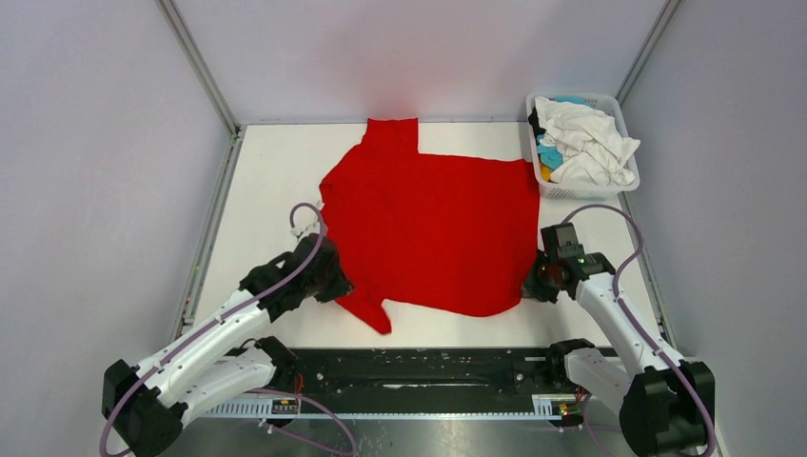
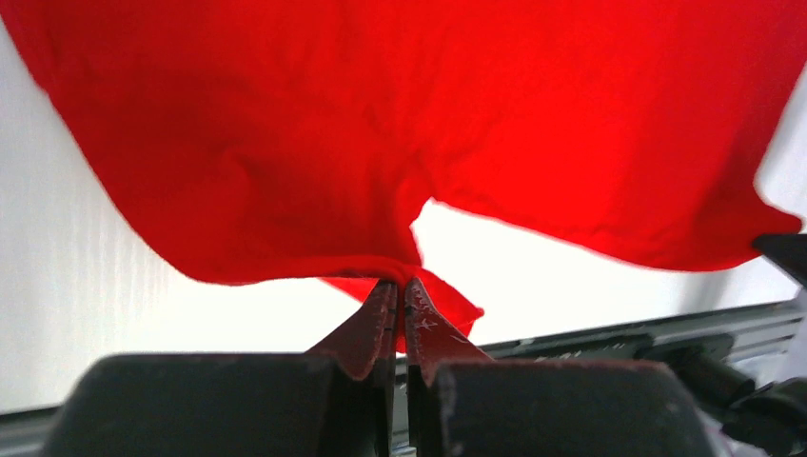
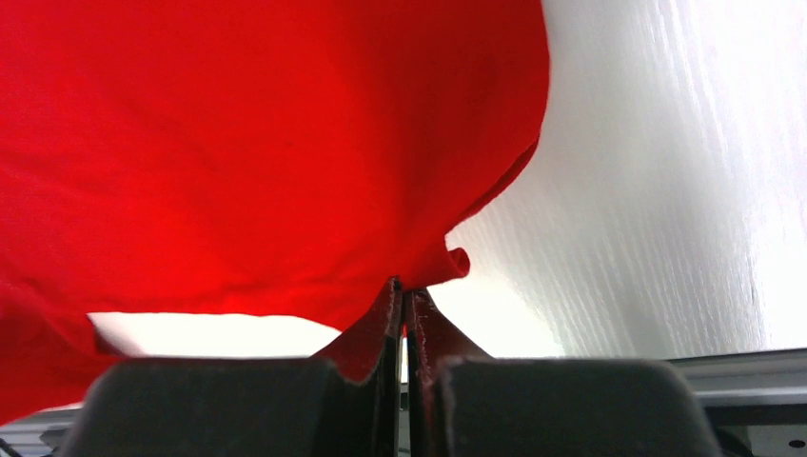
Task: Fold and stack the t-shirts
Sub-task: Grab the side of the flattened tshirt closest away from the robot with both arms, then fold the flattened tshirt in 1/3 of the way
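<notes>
A plain red t-shirt (image 1: 433,224) lies spread over the middle of the white table, one sleeve pointing to the far edge and another hanging toward the near left. My left gripper (image 1: 335,283) is shut on the shirt's near left edge by that sleeve; the left wrist view shows the red cloth (image 2: 400,143) pinched at the fingertips of that gripper (image 2: 401,283). My right gripper (image 1: 529,284) is shut on the near right corner; in the right wrist view the cloth (image 3: 238,162) bunches into the tips of this gripper (image 3: 404,286). More t-shirts (image 1: 590,143), white and turquoise, fill the basket.
A white lattice-sided basket (image 1: 581,190) stands at the far right corner of the table. A black rail (image 1: 419,373) with the arm bases runs along the near edge. Metal frame posts and grey walls close in the sides.
</notes>
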Robot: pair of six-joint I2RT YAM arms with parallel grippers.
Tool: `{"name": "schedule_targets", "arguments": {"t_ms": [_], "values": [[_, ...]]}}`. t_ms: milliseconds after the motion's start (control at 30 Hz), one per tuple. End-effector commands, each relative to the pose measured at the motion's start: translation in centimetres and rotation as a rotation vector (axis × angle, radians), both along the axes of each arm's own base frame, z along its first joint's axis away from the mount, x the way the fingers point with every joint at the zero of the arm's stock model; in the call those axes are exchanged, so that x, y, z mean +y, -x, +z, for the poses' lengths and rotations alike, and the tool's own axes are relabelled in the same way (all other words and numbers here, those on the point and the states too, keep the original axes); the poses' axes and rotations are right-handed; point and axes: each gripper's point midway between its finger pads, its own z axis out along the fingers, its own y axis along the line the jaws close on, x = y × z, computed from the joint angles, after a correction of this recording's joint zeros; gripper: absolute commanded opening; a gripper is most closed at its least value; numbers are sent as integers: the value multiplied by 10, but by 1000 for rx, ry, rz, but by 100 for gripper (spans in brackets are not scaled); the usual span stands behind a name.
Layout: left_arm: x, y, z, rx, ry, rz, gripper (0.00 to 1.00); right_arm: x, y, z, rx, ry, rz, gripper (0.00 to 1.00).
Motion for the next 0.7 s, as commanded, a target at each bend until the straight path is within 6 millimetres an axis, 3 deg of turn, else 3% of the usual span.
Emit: {"name": "schedule_targets", "arguments": {"t_ms": [0, 333, 567, 667], "values": [[-14, -51, 49, -175, 89, -14, 0, 8, -30, 27, -72, -11, 29, 4], [10, -125, 103, -345, 63, 60, 0, -3, -74, 50, -117, 77, 5, 4], [19, -166, 126, -422, 25, 62, 0, -14, -96, 64, -125, 123, -16, 5], [13, -182, 132, -450, 44, 15, 0, -18, -106, 67, -129, 132, -31, 5]]}}
